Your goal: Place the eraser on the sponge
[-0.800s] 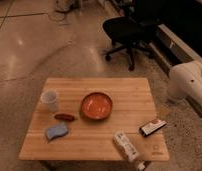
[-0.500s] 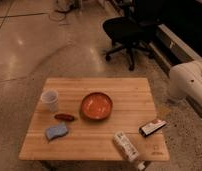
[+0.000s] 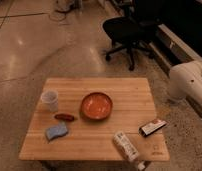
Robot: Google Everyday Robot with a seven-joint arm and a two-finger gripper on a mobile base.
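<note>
Nothing has shifted since the earlier frame: arm and objects sit as they did. You have a wooden table [image 3: 129, 90] with the white arm [image 3: 186, 80] standing off its right side. The pincer is out of view, somewhere past that right edge. Its jaws stand wide, and it does not hold the eraser.

The orange bowl [image 3: 96, 106] sits mid-table and the white carton [image 3: 126, 146] lies near the front edge. The eraser [image 3: 152, 126] lies at the right front, on the arm's side and close to the table's edge, with its long axis slanting from front-left to back-right. The sponge [image 3: 56, 131] lies well apart at the left front, just beside a dark red oblong [image 3: 64, 117].

Your likeliest path across is the bare strip between bowl and carton. Watch the front edge.
</note>
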